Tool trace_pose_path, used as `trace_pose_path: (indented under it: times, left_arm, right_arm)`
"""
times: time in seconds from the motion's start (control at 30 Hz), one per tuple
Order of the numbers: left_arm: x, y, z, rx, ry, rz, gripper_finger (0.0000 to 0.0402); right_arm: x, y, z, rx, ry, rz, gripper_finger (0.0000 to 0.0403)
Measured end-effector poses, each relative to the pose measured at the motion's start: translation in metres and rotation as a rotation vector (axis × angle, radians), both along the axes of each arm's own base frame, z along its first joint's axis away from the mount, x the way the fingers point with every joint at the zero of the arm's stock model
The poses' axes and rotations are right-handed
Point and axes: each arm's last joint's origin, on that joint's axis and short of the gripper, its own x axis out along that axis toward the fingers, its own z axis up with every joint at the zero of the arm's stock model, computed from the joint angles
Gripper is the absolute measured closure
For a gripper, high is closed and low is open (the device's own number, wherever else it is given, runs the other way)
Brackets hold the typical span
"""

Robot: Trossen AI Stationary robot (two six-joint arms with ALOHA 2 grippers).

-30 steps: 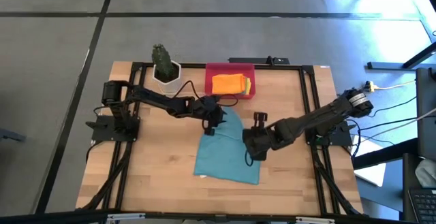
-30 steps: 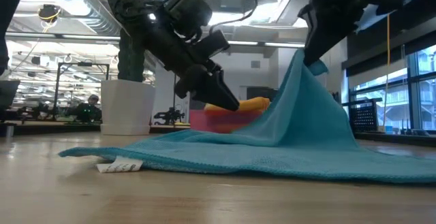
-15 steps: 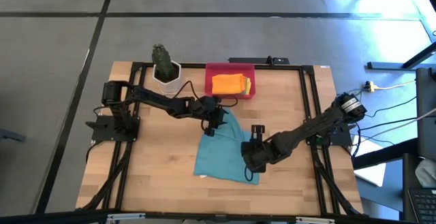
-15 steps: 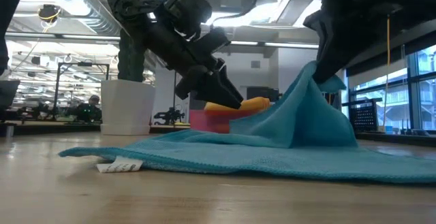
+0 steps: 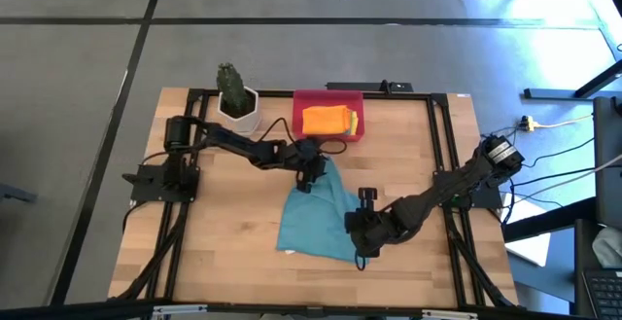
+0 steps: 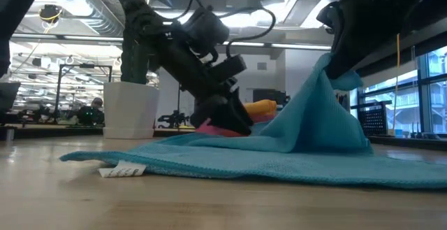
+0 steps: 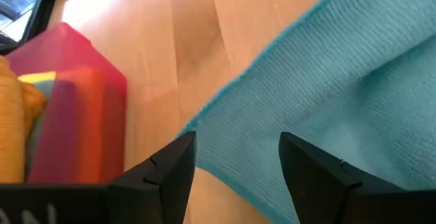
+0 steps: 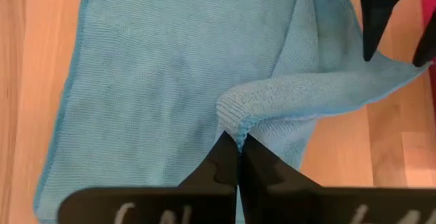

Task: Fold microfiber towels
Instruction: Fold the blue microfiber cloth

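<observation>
Teal towel (image 6: 328, 142), white tag (image 6: 122, 169); print unreadable.

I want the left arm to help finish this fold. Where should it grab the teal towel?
Probably the far corner of the teal towel lying flat beneath the open left gripper, taken from above, fingers straddling the edge near the red tray. The right gripper already pinches the raised fold.

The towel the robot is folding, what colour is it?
Teal-blue, plain. The towel shows best in the right wrist view.
</observation>
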Motion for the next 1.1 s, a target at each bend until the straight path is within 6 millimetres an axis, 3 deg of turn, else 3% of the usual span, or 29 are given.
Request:
trace_pose_path:
  times: [0.47,1.1]
  left_arm:
    - [0.017,-0.007,0.017,0.094,-0.027,-0.158,0.0198]
    - [0.017,0.022,0.018,0.048,-0.025,-0.215,0.0197]
  right_arm:
    - [0.001,0.002,0.001,0.017,-0.013,0.007,0.0403]
    - [0.002,0.003,0.001,0.029,-0.018,0.016,0.0402]
